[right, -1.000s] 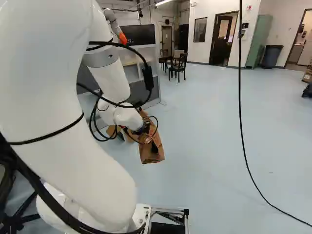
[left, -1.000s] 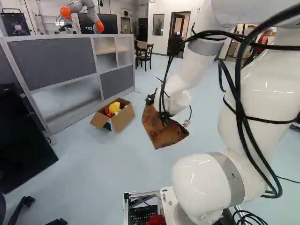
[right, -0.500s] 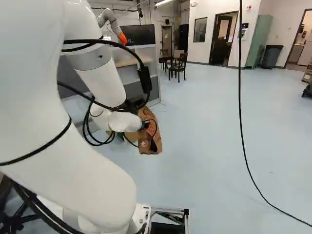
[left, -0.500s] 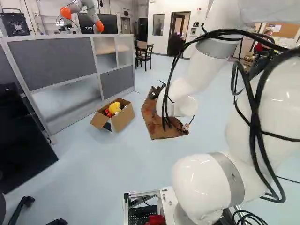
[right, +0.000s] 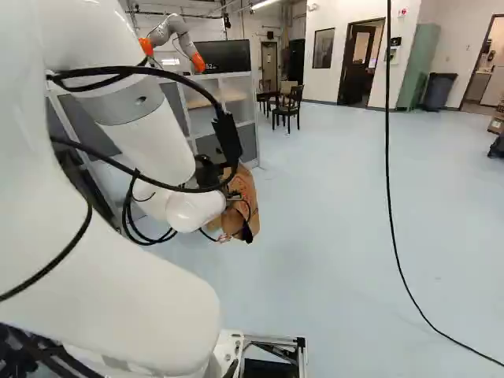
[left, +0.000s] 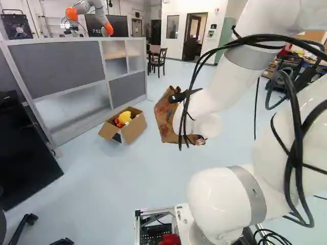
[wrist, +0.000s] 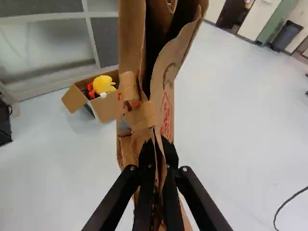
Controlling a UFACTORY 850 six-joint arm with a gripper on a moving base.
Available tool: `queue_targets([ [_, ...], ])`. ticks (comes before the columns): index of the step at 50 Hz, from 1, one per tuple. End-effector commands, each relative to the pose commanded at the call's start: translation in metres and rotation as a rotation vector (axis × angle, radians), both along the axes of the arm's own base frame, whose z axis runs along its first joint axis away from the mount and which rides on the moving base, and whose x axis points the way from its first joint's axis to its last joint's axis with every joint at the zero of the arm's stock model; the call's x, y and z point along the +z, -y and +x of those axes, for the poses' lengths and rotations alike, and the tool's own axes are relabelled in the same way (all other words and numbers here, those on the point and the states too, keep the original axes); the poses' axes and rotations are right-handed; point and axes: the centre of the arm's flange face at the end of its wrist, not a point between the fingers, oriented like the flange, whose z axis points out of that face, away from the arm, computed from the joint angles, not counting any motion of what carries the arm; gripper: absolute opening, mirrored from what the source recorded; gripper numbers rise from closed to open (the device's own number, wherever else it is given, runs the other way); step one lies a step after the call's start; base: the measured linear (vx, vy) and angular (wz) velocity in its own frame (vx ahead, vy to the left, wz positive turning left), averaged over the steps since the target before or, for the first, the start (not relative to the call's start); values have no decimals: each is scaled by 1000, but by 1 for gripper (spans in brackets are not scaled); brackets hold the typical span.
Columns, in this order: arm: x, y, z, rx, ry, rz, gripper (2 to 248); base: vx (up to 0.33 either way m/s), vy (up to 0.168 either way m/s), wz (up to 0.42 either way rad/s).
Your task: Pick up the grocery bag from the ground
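In the right base view my gripper [right: 235, 198] is partly hidden by the wrist and cables, up against the brown paper grocery bag [right: 246, 186]. The left base view has the bag [left: 164, 118] hanging tilted beyond the white wrist, which covers its right part. Seen from the wrist, the gripper [wrist: 158, 156] is shut on a creased side of the bag [wrist: 164, 91], paper pinched between its two black fingers. The bag's open mouth gapes ahead of the fingertips; its underside is hidden.
An open cardboard box [left: 134, 128] with a yellow and red toy stands on the floor by the grey partition shelf [left: 66, 69]. Another robot [left: 89, 13] is behind the partition. Dark chairs [right: 288, 106] stand farther back. A black cable [right: 391, 197] hangs at the right.
The arm has swung and the wrist has turned, carrying the held bag with it; the bag sits higher in both base views and its tilt has changed. The base has stayed put.
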Motion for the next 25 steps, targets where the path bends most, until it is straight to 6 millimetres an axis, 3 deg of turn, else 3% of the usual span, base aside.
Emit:
queue_targets([
  [25, 6, 1, -18, -45, 111, 96, 21, 0, 0, 0],
])
